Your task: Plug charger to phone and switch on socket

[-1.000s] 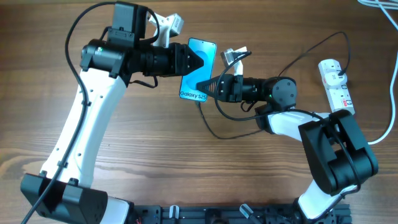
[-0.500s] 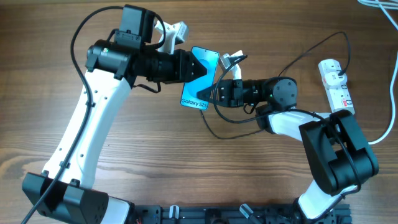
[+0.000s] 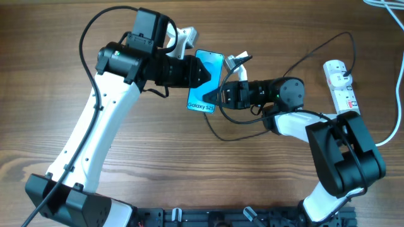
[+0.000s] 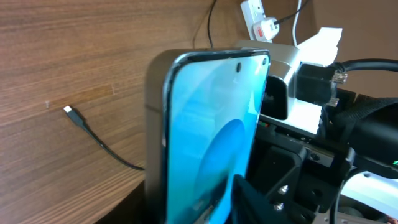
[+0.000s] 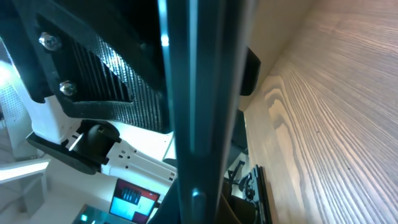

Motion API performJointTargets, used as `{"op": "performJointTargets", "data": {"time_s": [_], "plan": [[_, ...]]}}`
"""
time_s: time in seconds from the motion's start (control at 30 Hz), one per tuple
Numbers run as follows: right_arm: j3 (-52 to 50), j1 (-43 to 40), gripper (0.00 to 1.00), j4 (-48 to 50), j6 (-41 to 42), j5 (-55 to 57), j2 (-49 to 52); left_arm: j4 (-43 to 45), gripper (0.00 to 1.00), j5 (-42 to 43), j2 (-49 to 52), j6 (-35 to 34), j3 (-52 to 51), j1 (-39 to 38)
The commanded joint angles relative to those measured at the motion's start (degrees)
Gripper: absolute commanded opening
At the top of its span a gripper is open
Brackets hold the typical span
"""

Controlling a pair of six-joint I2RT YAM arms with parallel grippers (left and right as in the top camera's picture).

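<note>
The phone (image 3: 201, 99) is held off the table at centre, its teal screen facing up. My left gripper (image 3: 207, 74) is part open around its upper half, with one dark finger (image 4: 249, 199) lying across the screen (image 4: 211, 124). From the right, my right gripper (image 3: 216, 96) is shut on the phone's thin edge (image 5: 202, 93). The charger's black cable (image 3: 315, 53) runs from its white plug head (image 3: 341, 78) in the socket (image 3: 344, 94) and loops under the right arm. Its silvery connector tip (image 4: 68, 110) lies loose on the wood.
The socket's thick white cord (image 3: 392, 129) leaves by the right edge. A slack cable loop (image 3: 218, 133) lies on the table below the phone. Both arm bases stand at the front edge. Another white cable (image 3: 386, 10) crosses the far right corner.
Both grippers and the phone have shifted a little toward the front. The left jaws have narrowed on the phone.
</note>
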Motion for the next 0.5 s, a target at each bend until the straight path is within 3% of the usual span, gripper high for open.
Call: {"op": "performJointTargets", "data": {"time_s": [0.0,0.23,0.47], "plan": [[1.2,2.8,0.04,4.2,3.3,5.7,1.4,1.7,0.35,25.7,-0.9,-1.4,0.6,-8.4],[1.2,2.8,0.04,4.2,3.3,3.9,1.4,5.4,0.34,36.2,-0.9,-1.4,0.6,-8.4],[2.6,2.6,0.04,4.2,3.5,0.6,1.4,5.7,0.48,40.0,-0.9,-1.4,0.6,-8.4]]}}
